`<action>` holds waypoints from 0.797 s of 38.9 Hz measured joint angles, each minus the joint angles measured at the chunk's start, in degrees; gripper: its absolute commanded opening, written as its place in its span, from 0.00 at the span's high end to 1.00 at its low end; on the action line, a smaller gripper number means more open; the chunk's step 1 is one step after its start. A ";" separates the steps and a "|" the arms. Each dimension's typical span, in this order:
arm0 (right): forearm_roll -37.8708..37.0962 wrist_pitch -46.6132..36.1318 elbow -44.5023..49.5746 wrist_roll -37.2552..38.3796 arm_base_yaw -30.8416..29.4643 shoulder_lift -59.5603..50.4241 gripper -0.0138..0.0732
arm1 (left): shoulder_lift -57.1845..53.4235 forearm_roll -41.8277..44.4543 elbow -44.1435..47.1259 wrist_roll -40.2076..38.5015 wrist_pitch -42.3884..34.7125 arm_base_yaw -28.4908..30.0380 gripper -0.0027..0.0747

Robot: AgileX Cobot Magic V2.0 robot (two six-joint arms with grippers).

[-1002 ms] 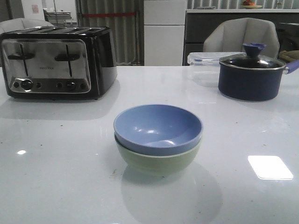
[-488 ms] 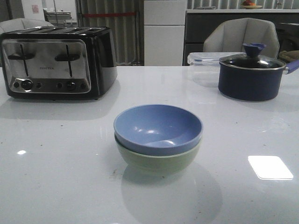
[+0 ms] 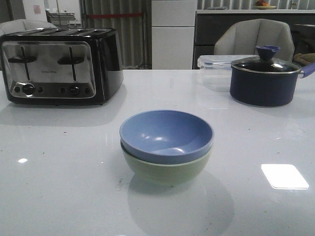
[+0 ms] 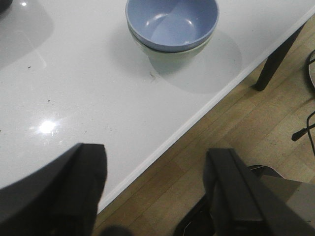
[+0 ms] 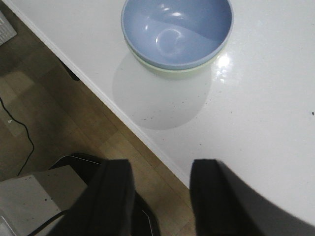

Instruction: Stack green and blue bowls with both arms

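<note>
Near the front edge of the white table (image 3: 59, 187) the blue bowl (image 3: 166, 133) sits nested inside the green bowl (image 3: 165, 169), the pair upright and centred before the robot. Only a band of green wall and rim shows under the blue one, so the stack looks finished.

Both bowls look like matte plastic: light, stiff enough to keep their shape under a pinch, unlikely to break, and not very slick. Their walls are deep and curved, so the rim is the natural place to take hold, one finger inside and one outside. Since the two fit snugly, lifting the blue rim might drag the green one along, and a sideways nudge would probably slide the light stack across the glossy table.

The left claw (image 4: 155, 189) hangs back over the table edge, spread wide and empty, well apart from the bowls. The right claw (image 5: 160, 199) is likewise parted and holds nothing, also drawn off past the edge above the wooden floor (image 5: 44, 113).
</note>
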 measured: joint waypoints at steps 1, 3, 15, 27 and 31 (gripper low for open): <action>0.00 0.00 0.00 0.00 0.00 0.00 0.57 | 0.00 0.00 0.00 0.00 -0.10 0.00 0.58; 0.00 0.00 0.00 0.00 0.00 0.00 0.65 | 0.00 0.00 0.00 0.00 -0.25 0.00 0.65; 0.00 0.14 0.00 0.00 0.00 0.00 0.84 | 0.00 0.10 0.00 0.00 -0.80 0.00 0.84; 0.00 0.24 0.00 0.00 0.00 0.00 0.84 | 0.00 0.10 0.00 0.00 -1.26 0.00 0.84; 0.00 0.24 0.00 0.00 0.00 0.00 0.84 | 0.00 0.10 0.00 0.00 -1.35 0.00 0.84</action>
